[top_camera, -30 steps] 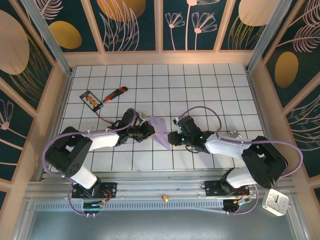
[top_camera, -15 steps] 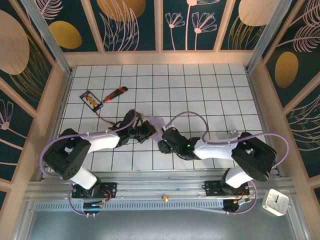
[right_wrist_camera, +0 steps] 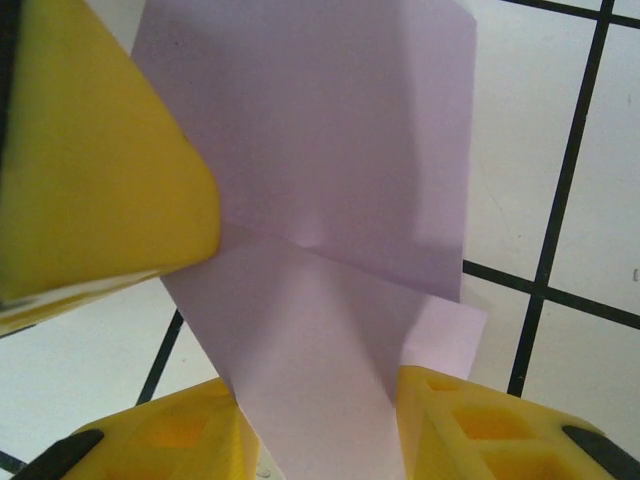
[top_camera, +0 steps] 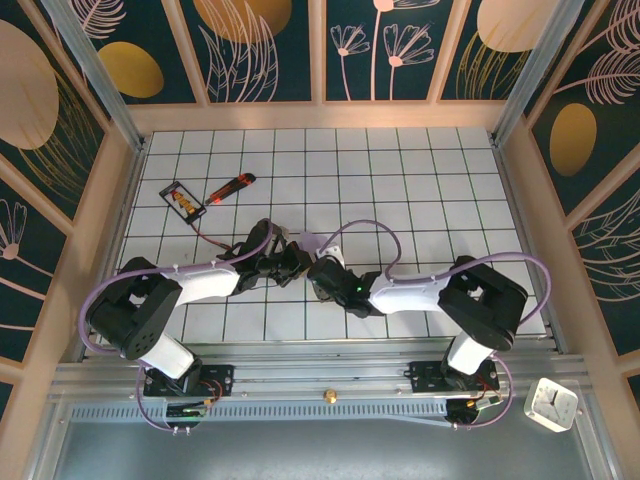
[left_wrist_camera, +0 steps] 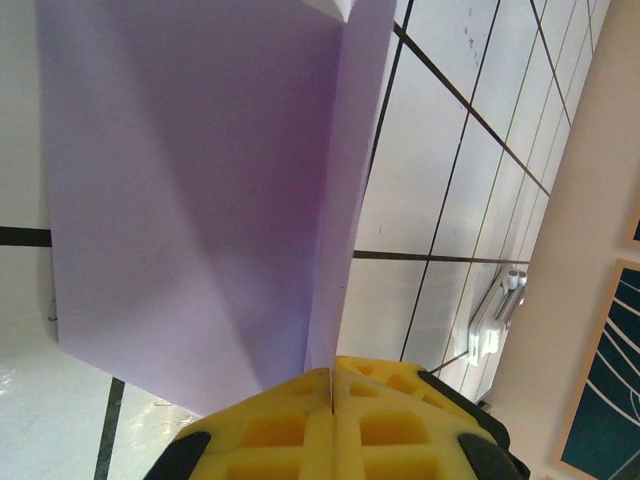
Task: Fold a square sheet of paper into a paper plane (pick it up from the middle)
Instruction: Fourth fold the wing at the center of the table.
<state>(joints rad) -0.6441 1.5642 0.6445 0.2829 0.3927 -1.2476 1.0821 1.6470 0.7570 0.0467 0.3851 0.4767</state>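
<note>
Lavender paper sheet (top_camera: 311, 241), part-folded with a centre crease, sat mid-frame in the top view, between both claws on the gridded worktop (top_camera: 400, 180). Left claw (left_wrist_camera: 330, 385) was clamped shut on its folded edge. Right claw (right_wrist_camera: 320, 400) had jaws apart, with the sheet across the gap. Utility knife (top_camera: 230, 187) and black-framed card (top_camera: 184, 200) lay upper left, close together.

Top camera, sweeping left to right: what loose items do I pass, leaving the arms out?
Small black-framed card → red-orange utility knife → folded lavender paper → small white clock, off the grid at the near right corner.
</note>
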